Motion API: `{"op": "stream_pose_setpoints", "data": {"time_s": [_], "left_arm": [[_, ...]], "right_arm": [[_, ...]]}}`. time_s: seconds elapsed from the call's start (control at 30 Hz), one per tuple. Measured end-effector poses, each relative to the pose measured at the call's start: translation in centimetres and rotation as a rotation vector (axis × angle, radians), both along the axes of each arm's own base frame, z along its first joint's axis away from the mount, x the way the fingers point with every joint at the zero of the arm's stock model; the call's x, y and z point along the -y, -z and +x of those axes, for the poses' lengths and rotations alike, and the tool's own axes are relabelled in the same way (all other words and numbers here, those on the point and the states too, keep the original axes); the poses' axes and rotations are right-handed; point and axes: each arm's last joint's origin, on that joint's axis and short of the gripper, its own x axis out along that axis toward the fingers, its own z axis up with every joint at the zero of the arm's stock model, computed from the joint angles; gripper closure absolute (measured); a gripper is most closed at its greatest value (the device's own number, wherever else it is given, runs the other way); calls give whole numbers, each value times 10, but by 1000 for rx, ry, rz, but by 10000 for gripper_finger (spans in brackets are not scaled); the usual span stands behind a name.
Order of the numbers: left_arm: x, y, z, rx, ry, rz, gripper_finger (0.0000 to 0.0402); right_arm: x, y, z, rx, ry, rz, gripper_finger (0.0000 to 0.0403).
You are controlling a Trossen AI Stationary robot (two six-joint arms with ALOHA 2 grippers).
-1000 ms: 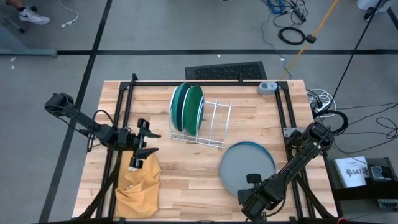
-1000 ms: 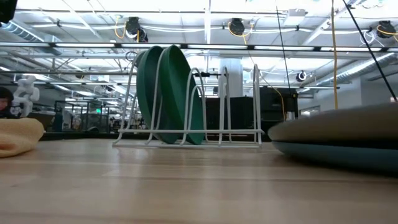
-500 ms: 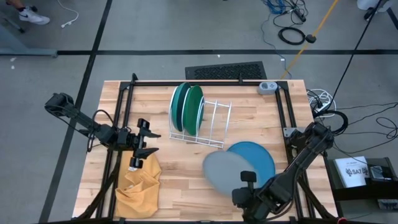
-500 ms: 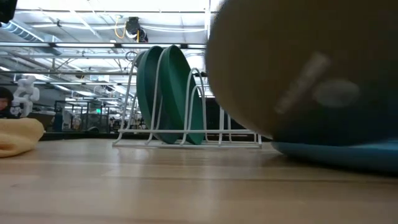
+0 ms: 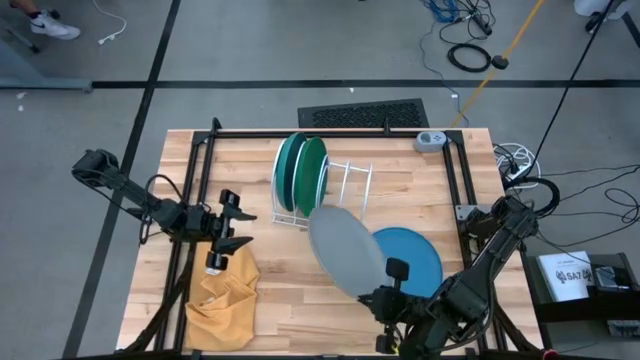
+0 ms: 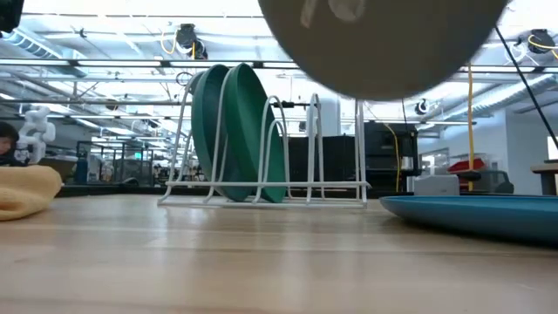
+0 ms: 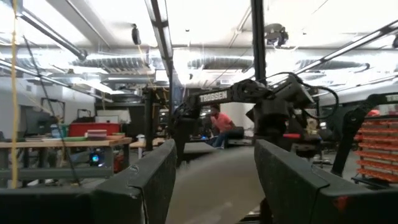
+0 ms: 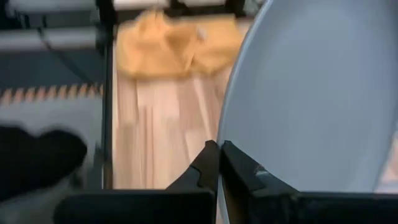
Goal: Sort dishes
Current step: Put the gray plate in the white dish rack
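Note:
The grey plate (image 5: 343, 248) is in the air between the white wire rack (image 5: 340, 200) and the light blue plate (image 5: 415, 255), which lies flat on the table. My right gripper (image 5: 378, 290) is shut on the grey plate's near rim. In the low view the grey plate (image 6: 375, 44) hangs above the rack. The dark green plate (image 5: 289, 172) and the teal plate (image 5: 311, 176) stand on edge in the rack's left slots. My left gripper (image 5: 240, 222) is open and empty at the table's left, above the mustard cloth (image 5: 225, 300). My right gripper pinches the grey plate's rim (image 8: 219, 163) between its two fingers (image 8: 205, 167), on the plate's near-right edge. The fingers come from the table's near right side, slanting. The plate is lifted clear of the table and of the blue plate, tilted.
The rack's right slots (image 5: 352, 195) hold nothing. The mustard cloth (image 6: 26, 192) lies bunched at the near left. A small grey device (image 5: 430, 140) sits at the far right corner. Black frame rails (image 5: 195, 200) run along the table's sides.
My right gripper has lifted the grey plate off the light blue plate and carried it up and toward the table's left and far side, toward the rack. The plate has tipped from flat to tilted. The blue plate has stayed in place.

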Motion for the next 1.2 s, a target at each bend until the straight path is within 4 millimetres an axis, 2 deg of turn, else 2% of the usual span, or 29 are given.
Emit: {"op": "stream_pose_setpoints", "data": {"time_s": [0.3,0.43,0.73,1.2], "left_arm": [[0,-2,-1,27,36,-13,185],[0,-2,-1,27,39,-11,185],[1,-2,-1,31,63,2,185],[2,-2,-2,39,91,16,185]], "right_arm": [[1,-19,17,317,179,-26,402],[5,-20,29,421,300,-62,402],[13,3,71,476,421,-132,402],[46,-6,107,501,441,-175,402]]}}
